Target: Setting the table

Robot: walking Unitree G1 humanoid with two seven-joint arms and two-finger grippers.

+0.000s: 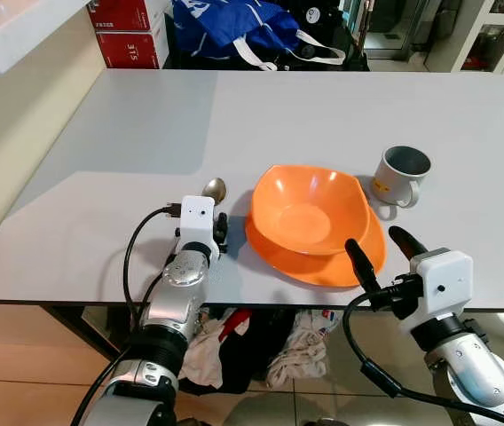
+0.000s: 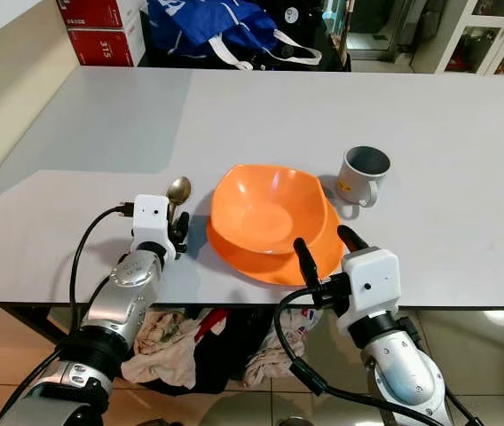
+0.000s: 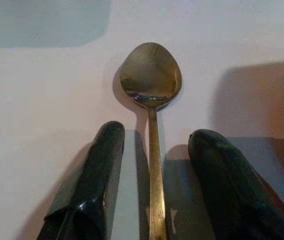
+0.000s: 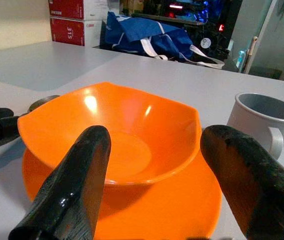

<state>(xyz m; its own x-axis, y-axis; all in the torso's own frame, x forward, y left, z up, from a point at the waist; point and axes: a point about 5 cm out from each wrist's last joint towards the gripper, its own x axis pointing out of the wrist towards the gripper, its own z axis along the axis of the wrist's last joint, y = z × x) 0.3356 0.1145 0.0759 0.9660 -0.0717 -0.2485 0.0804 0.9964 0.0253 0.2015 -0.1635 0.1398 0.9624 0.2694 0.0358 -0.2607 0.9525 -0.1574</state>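
Four pieces of tableware sit on the grey worktop (image 1: 145,133): an orange plate (image 1: 358,266) near its front edge, an orange bowl (image 1: 310,209) resting in that plate, a grey mug (image 1: 403,175) just beside the plate on the robot's right, and a metal spoon (image 3: 152,90) lying flat just beside the plate on the robot's left. The right claw (image 1: 385,248) hovers open over the front rim of the plate, one finger on each side of that rim as its wrist view shows. The left claw (image 3: 154,180) is low over the spoon, open, its fingers (image 3: 92,175) straddling the handle without touching it.

The main risk, as I judge it, is the plate: it lies close to the worktop's edge, so a push or a clumsy lift from the right claw could slide plate and bowl off, or tip the loose bowl out. The mug could be knocked by that arm swinging wide. The thin, flat spoon may skid or slip from a closing grip.
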